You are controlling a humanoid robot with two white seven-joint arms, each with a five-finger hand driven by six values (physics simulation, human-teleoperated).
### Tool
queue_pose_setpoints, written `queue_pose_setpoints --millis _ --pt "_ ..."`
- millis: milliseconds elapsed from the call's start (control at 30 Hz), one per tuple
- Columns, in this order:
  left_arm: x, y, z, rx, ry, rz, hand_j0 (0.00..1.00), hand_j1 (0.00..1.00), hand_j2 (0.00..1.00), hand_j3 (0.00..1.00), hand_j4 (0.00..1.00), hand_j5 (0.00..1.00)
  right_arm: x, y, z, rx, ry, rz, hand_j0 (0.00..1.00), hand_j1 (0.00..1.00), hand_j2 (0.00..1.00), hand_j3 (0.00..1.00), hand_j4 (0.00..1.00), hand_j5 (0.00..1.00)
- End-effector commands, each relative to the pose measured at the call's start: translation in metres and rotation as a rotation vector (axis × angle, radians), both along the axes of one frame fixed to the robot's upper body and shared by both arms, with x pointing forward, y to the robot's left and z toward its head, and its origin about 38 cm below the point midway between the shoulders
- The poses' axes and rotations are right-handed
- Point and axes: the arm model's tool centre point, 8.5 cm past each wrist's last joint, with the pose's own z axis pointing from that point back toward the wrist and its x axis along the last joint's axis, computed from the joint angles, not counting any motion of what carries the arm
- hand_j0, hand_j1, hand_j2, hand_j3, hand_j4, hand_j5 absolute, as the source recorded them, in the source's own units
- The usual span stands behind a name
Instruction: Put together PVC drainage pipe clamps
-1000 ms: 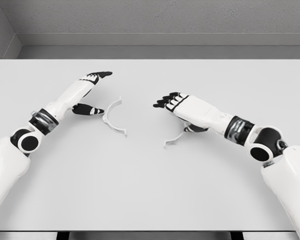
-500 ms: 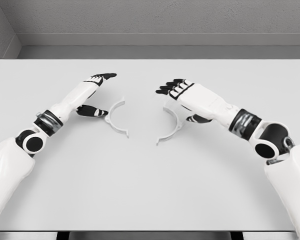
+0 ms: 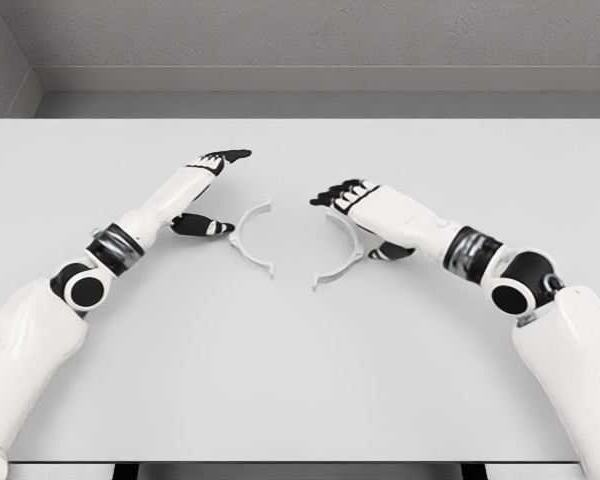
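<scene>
Grey walls frame the pale desk (image 3: 300,380). Both clamp halves lie mid-desk facing each other, apart. Spread fingers of my left hand (image 3: 202,195) flank the left half-clamp (image 3: 248,238); my right hand (image 3: 365,215), also spread, is beside the right half-clamp (image 3: 342,258). Uneven pushing could skew them, misaligning their ends.

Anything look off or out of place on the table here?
Nothing stands out. The two white clamp halves, left half and right half, lie flat with open sides facing each other, apart, a hand beside each: left hand, right hand.
</scene>
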Motion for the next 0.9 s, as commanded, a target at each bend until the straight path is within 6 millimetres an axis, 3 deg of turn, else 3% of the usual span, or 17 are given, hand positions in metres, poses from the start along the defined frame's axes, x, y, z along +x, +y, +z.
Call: queue_pose_setpoints --millis 0,433,467,500,567,633,700,733,800,867 --pt "0.000 -0.002 0.000 -0.007 -0.001 -0.001 1.00 1.00 1.00 1.00 1.00 1.00 0.001 0.005 -0.005 0.009 0.018 0.004 1.00 1.00 1.00 1.00 1.00 1.00" --pt "-0.001 -0.005 -0.001 -0.011 0.002 -0.005 1.00 1.00 1.00 1.00 1.00 1.00 0.002 0.004 -0.001 0.012 0.006 -0.002 1.00 1.00 1.00 1.00 1.00 1.00" --pt "-0.001 -0.005 -0.001 -0.010 0.002 -0.006 1.00 1.00 1.00 1.00 1.00 1.00 0.004 -0.004 0.004 0.017 -0.006 -0.020 1.00 1.00 1.00 1.00 1.00 1.00" --pt "-0.001 -0.005 -0.001 -0.010 0.002 -0.006 1.00 1.00 1.00 1.00 1.00 1.00 0.010 -0.032 0.018 0.029 -0.041 -0.087 1.00 1.00 1.00 1.00 1.00 1.00" --pt "-0.001 -0.008 -0.001 -0.008 0.001 -0.011 1.00 1.00 1.00 1.00 1.00 1.00 0.005 -0.068 0.053 0.033 -0.142 -0.148 1.00 1.00 1.00 1.00 1.00 1.00" --pt "-0.002 -0.010 -0.003 -0.003 0.001 -0.015 1.00 1.00 1.00 1.00 1.00 1.00 -0.001 -0.097 0.068 0.057 -0.198 -0.205 1.00 1.00 1.00 1.00 1.00 1.00" --pt "-0.002 -0.011 -0.003 -0.005 0.001 -0.016 1.00 1.00 1.00 1.00 1.00 1.00 -0.010 -0.133 0.077 0.092 -0.237 -0.273 1.00 1.00 1.00 1.00 1.00 1.00" --pt "-0.002 -0.013 -0.003 -0.009 0.001 -0.018 1.00 1.00 1.00 1.00 1.00 1.00 -0.015 -0.141 0.075 0.100 -0.239 -0.267 1.00 1.00 1.00 1.00 1.00 1.00" --pt "-0.002 -0.016 -0.003 -0.010 0.001 -0.025 1.00 1.00 1.00 1.00 1.00 1.00 -0.033 -0.180 0.066 0.095 -0.213 -0.357 1.00 1.00 1.00 1.00 1.00 1.00" --pt "-0.004 -0.017 -0.004 -0.010 0.003 -0.027 1.00 1.00 1.00 1.00 1.00 1.00 -0.041 -0.195 0.060 0.060 -0.174 -0.389 1.00 1.00 1.00 1.00 1.00 1.00"
